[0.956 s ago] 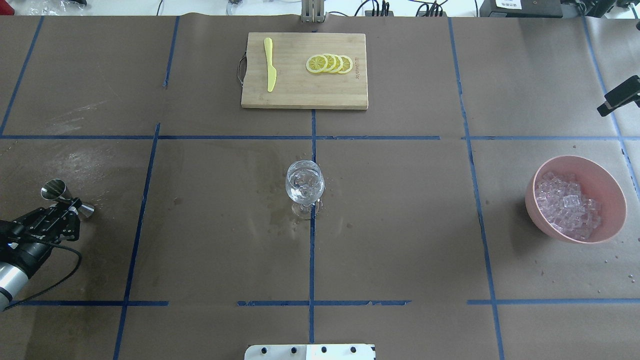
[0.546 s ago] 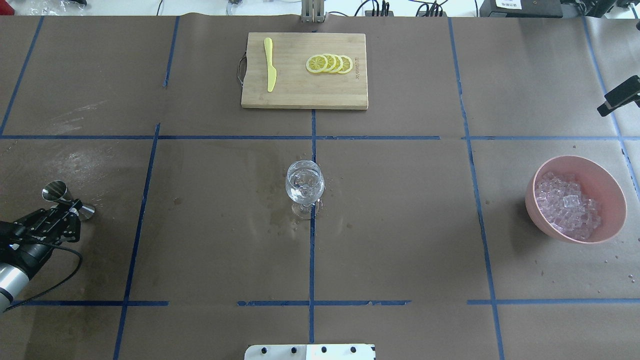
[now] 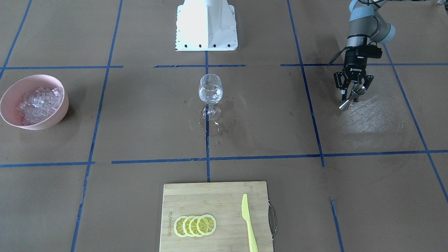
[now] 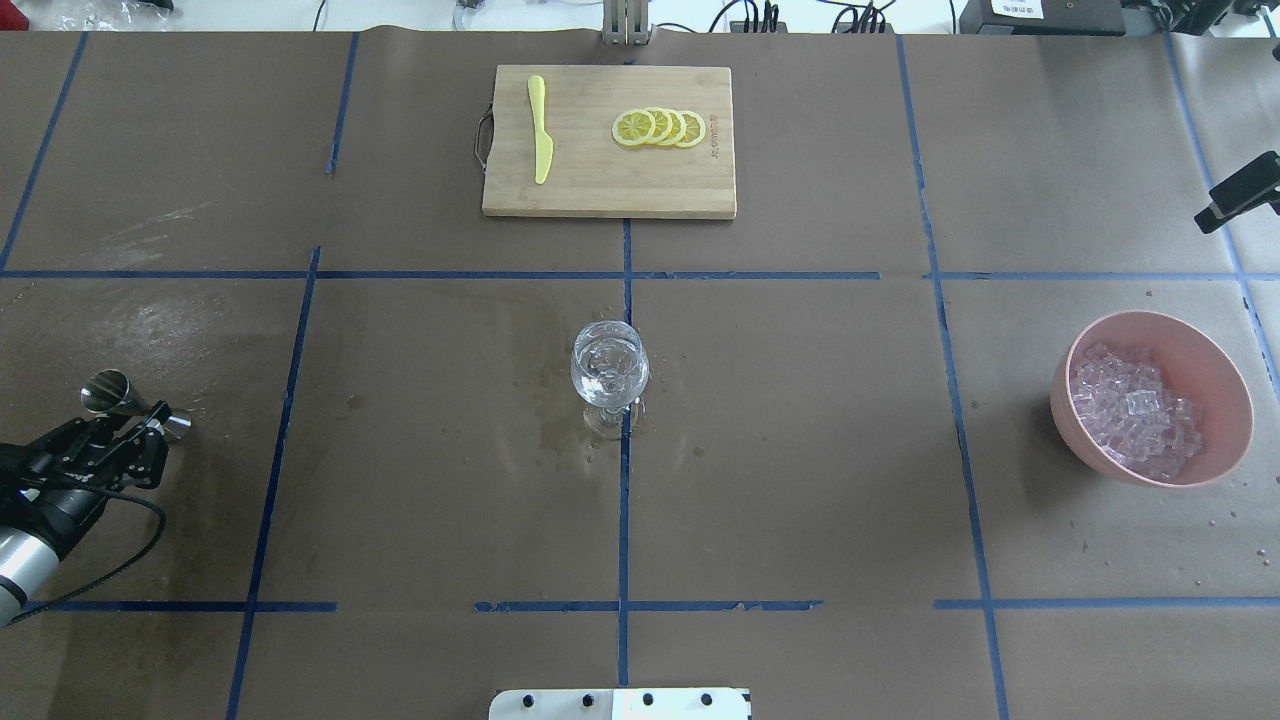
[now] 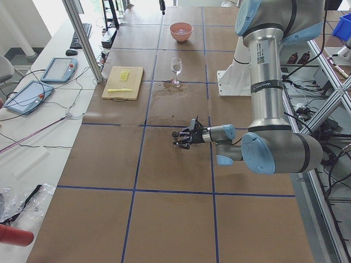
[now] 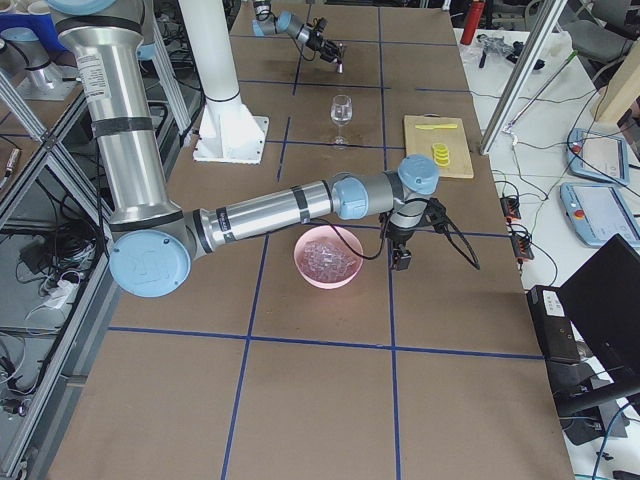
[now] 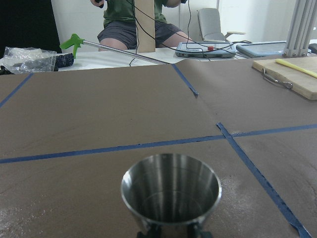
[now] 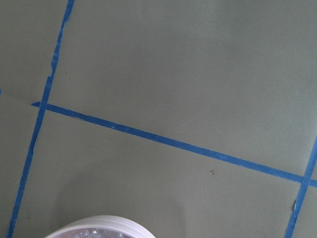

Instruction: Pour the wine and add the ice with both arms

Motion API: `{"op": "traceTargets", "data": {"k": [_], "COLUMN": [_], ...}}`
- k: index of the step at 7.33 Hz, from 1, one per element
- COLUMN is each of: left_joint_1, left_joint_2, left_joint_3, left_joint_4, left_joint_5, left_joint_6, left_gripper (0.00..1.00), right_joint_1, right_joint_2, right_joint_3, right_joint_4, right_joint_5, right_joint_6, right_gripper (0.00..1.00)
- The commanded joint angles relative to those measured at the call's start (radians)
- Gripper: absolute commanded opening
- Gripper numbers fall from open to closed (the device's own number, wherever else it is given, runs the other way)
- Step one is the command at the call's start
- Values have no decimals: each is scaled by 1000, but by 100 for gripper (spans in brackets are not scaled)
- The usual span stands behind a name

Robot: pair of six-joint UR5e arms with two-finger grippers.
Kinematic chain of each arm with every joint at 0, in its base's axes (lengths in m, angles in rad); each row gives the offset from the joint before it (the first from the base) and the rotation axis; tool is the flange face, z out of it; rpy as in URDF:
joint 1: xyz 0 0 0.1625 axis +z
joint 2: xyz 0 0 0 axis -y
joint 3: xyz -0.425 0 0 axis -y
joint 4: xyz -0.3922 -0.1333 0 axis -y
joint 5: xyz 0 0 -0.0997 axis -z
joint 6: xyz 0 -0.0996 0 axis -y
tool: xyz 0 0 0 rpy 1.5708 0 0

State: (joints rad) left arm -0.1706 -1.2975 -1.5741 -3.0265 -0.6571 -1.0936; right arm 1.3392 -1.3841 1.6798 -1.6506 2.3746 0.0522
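Observation:
My left gripper (image 4: 150, 416) is opening around a steel jigger (image 4: 125, 398) at the table's far left and leaves it standing on the paper. It also shows in the front view (image 3: 352, 91). In the left wrist view the jigger's mouth (image 7: 171, 191) looks empty. A stemmed wine glass (image 4: 608, 372) with a little clear wine stands at the centre. A pink bowl (image 4: 1225, 400) holds a heap of ice (image 4: 1135, 412) at the right. My right gripper (image 6: 400, 255) hangs beyond the bowl; it is open.
A wooden cutting board (image 4: 608, 180) at the back centre carries lemon slices (image 4: 660, 127) and a yellow knife (image 4: 540, 128). Wet spots (image 4: 560, 435) lie around the glass foot. The white robot base (image 3: 206, 26) stands at the near edge.
My left gripper around the jigger has opened slightly. The glass, the bowl and the board have not moved.

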Motion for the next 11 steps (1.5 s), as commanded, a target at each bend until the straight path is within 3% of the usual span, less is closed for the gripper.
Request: {"op": "traceTargets", "data": {"k": [1,3,4,6,9,11], "left_joint_1": [-1,-3,-4,-4,-13,-64], "left_joint_2": [3,17,29,58,219,308], "left_joint_3": [-1,-7,-14,-55,-182,-185], "left_joint_4": [2,5,5,41,61,60], "left_joint_5": [1,-18,-79,-206,-372,-576], "left_joint_6": [7,58,61,63,70,165], "left_gripper": [78,94,98,99,99,98], "right_joint_1": [0,0,0,-2,-3,-20], "right_joint_2": [0,0,0,2,2,2], "right_joint_3": [0,1,0,1,1,20], "right_joint_4": [0,0,0,2,2,2], "right_joint_5": [0,0,0,0,0,-2], "right_joint_6": [0,2,0,12,12,35], "right_gripper": [100,100,100,100,100,100]}}
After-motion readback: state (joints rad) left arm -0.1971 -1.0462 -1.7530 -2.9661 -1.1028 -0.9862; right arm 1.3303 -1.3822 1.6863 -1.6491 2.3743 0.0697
